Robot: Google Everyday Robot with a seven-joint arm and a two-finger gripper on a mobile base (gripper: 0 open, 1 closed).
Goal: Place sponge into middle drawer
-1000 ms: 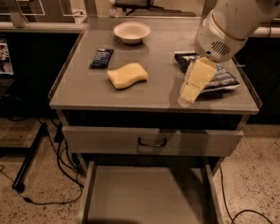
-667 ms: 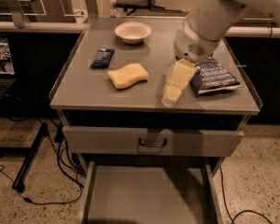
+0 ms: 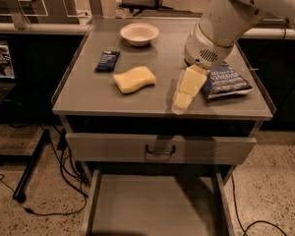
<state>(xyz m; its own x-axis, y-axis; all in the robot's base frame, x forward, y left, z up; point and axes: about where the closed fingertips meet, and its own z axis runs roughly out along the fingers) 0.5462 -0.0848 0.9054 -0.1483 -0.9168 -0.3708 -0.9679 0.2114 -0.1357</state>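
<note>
The pale yellow sponge lies flat on the grey tabletop, left of centre. My gripper hangs from the white arm over the table's front part, to the right of the sponge and apart from it, pointing down and forward. It holds nothing. The middle drawer is pulled out below the table, a shallow grey tray with a bare floor. It sits under a shut drawer front with a black handle.
A white bowl stands at the back of the table. A small dark blue packet lies left of the sponge. A blue chips bag lies at the right, partly under the arm. Cables and a stand leg are on the floor at left.
The gripper has moved left, from over the chips bag toward the sponge. The sponge and the drawer have not moved.
</note>
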